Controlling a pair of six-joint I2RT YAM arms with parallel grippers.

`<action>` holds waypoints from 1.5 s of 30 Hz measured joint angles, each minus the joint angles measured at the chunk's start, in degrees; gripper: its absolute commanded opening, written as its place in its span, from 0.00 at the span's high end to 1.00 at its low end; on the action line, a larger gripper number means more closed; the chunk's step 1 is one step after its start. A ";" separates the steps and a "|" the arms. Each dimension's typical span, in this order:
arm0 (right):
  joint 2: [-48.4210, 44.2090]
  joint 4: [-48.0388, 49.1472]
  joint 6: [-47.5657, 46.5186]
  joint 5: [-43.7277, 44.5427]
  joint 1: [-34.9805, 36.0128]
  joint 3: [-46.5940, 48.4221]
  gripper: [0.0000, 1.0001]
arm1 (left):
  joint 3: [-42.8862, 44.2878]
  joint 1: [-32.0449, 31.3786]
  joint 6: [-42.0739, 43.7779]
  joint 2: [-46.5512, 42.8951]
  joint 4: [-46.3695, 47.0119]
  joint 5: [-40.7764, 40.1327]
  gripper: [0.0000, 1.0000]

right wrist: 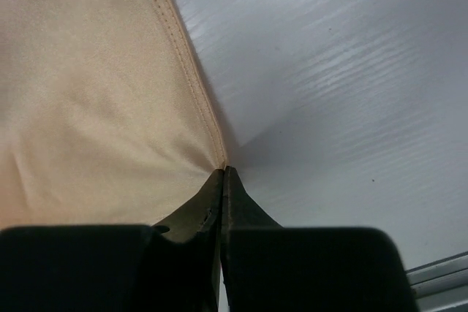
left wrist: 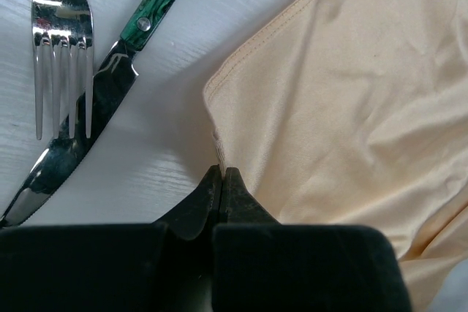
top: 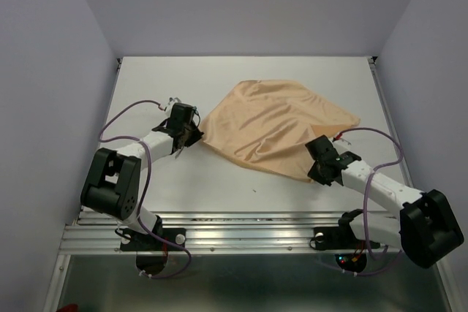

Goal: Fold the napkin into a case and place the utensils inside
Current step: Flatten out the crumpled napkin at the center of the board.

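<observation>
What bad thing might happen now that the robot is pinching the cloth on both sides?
1. The left fingers and right fingers each pinch only the very edge of the shiny napkin, so it may slip free when lifted.
2. The fork and knife lie right beside the left corner; moving that corner might nudge them.

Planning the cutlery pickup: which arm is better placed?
Probably left: the left claw, shut on the napkin, has the fork and knife alongside; the right claw, also gripping napkin, sees neither.
</observation>
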 measured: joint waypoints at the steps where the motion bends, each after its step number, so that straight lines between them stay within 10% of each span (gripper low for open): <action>1: -0.79 -0.68 0.09 0.31 0.00 0.04 0.99 | -0.02 0.00 0.13 -0.02 -0.15 0.00 1.00; 10: -8.90 -5.77 0.96 3.37 0.00 3.50 0.99 | -2.14 -0.02 0.92 -2.43 -0.44 0.50 1.00; 15: -6.03 -4.44 1.38 0.79 0.39 2.08 0.58 | -2.58 -0.02 1.09 -2.03 -0.35 0.87 1.00; 20: -5.03 -3.58 2.25 -0.98 0.70 0.15 0.46 | -2.58 -0.02 1.20 -1.29 -0.35 1.14 1.00; 37: -1.75 1.64 2.69 -2.73 0.72 -1.75 0.54 | -2.58 -0.04 1.49 -1.27 -0.33 1.31 1.00; 45: -4.70 4.44 5.38 -1.55 0.72 -4.55 0.80 | -2.58 -0.04 1.51 -1.27 -0.33 1.33 1.00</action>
